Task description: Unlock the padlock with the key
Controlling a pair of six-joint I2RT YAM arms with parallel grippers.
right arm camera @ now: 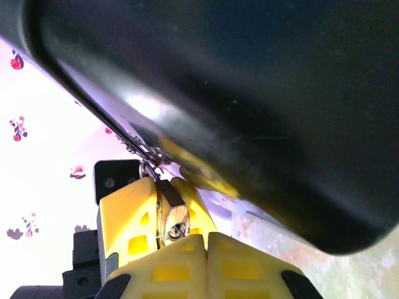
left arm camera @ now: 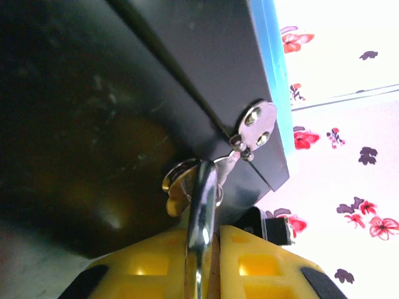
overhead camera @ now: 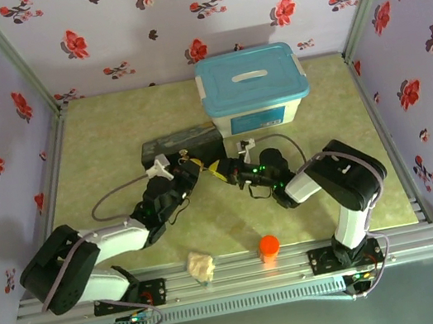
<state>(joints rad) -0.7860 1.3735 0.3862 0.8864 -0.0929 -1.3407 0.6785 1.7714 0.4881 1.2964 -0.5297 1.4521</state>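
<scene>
Padlock (right arm camera: 169, 208), tiny, brass, clamped in left pincer (left arm camera: 201, 235); right pincer (right arm camera: 206, 244) clenched just beneath. We judge insertion underway; next, align thin metal key.

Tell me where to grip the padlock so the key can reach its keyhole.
Pinch the padlock by its brass body, across the two flat faces, coming from the left, as the left gripper does now. Its shackle seems hooked to the hasp of the dark box, and the keyhole end faces the right gripper, so keep that end bare.
</scene>
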